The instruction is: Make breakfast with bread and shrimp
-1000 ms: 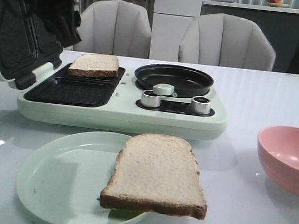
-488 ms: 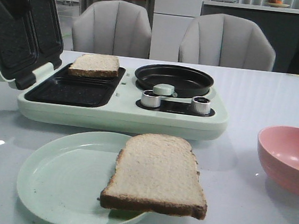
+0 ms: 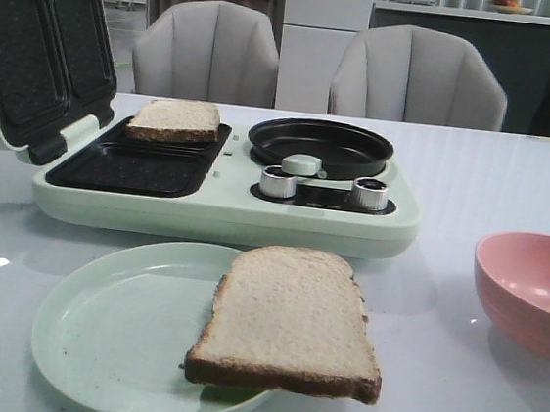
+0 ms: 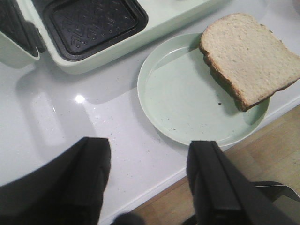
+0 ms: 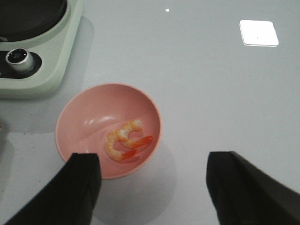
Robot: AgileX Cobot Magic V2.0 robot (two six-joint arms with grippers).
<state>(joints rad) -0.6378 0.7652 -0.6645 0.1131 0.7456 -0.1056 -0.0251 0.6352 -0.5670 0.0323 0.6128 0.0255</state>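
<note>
One bread slice (image 3: 173, 119) lies in the far grill well of the open breakfast maker (image 3: 228, 186). The other bread slice (image 3: 288, 321) rests on a pale green plate (image 3: 115, 327), overhanging its right rim; it also shows in the left wrist view (image 4: 251, 56). Two small orange-pink shrimp (image 5: 125, 140) lie in a pink bowl (image 5: 89, 122), whose rim shows at the front view's right (image 3: 532, 292). My left gripper (image 4: 149, 161) is open and empty, above the table's near edge beside the plate (image 4: 187, 93). My right gripper (image 5: 153, 180) is open and empty, above the table beside the bowl.
The maker's lid (image 3: 36, 48) stands open at the left. Its near grill well (image 3: 131, 166) is empty. A black round pan (image 3: 321, 144) and two knobs (image 3: 277, 182) are on its right half. Two grey chairs (image 3: 416, 78) stand behind the table.
The dark left arm that was over the lid at the upper left has withdrawn out of the front view. Bread, plate and bowl have not moved.
</note>
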